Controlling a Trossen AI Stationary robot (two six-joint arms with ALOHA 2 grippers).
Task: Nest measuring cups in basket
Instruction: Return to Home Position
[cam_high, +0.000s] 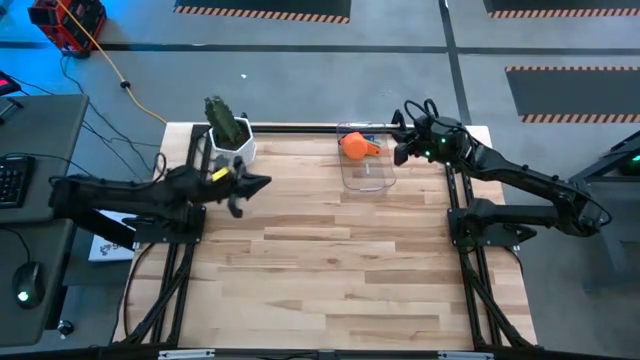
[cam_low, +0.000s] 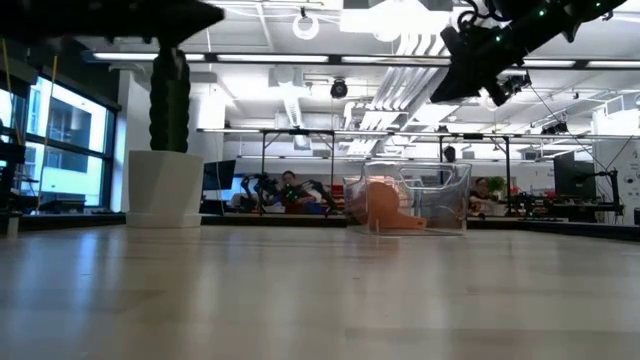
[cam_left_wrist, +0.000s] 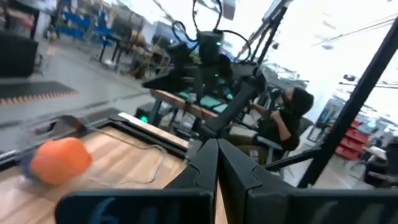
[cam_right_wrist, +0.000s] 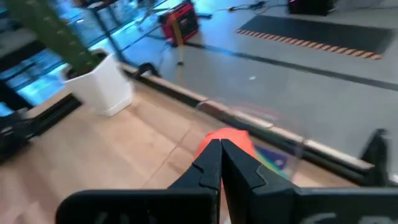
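1. Where the wooden table (cam_high: 330, 260) meets its far edge, the clear basket (cam_high: 370, 182) stands. The nested measuring cups (cam_high: 357, 146) lie inside at its far end, the orange one outermost.
2. A white pot (cam_high: 232, 150) holding a cactus (cam_high: 222, 115) stands at the far left corner, just beside the left arm and well apart from the basket.
3. The right gripper (cam_right_wrist: 216, 146) hangs above the table just right of the basket, fingers pressed together, holding nothing.
4. The left gripper (cam_left_wrist: 213, 149) hovers near the pot, fingers likewise together and empty.
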